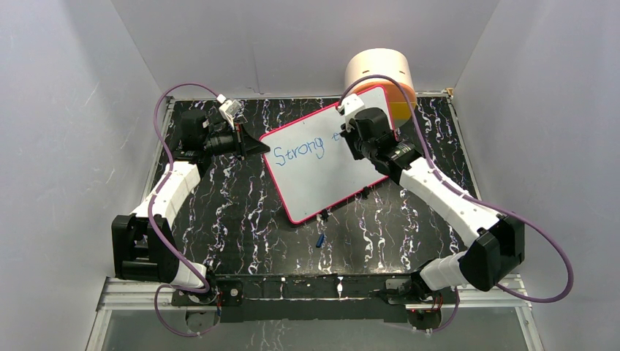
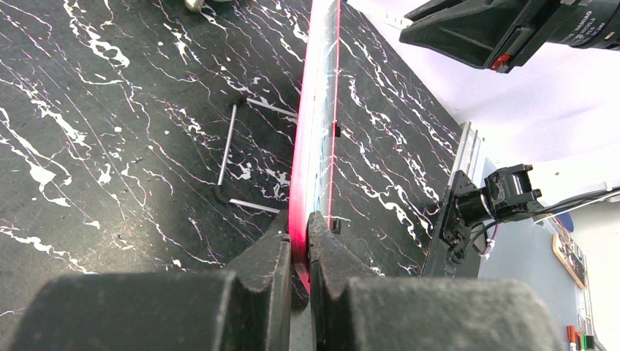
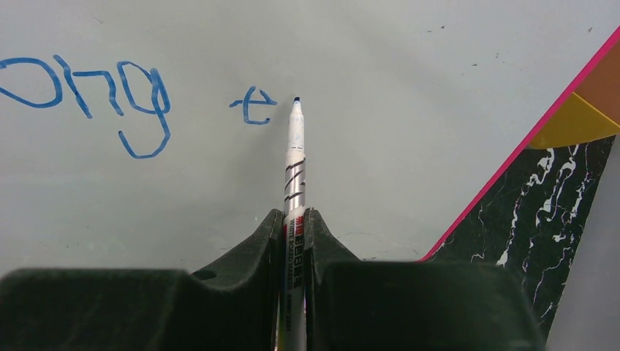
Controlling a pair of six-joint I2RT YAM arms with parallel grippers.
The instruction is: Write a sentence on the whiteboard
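Note:
The whiteboard (image 1: 322,175), white with a pink-red frame, lies tilted on the black marbled table. The sentence (image 1: 296,148) in blue reads "Strong" plus a first letter "t" (image 3: 252,106). My left gripper (image 1: 252,143) is shut on the board's left edge; the left wrist view shows its jaws clamped on the pink frame (image 2: 298,227). My right gripper (image 1: 349,139) hovers over the board's upper right, shut on a whiteboard marker (image 3: 294,168). The marker's blue tip (image 3: 296,100) is just right of the "t".
A round tan and orange container (image 1: 380,77) stands behind the board's far corner. A small blue cap (image 1: 320,239) lies on the table below the board. White walls enclose the table on three sides. A wire stand (image 2: 232,157) shows under the board.

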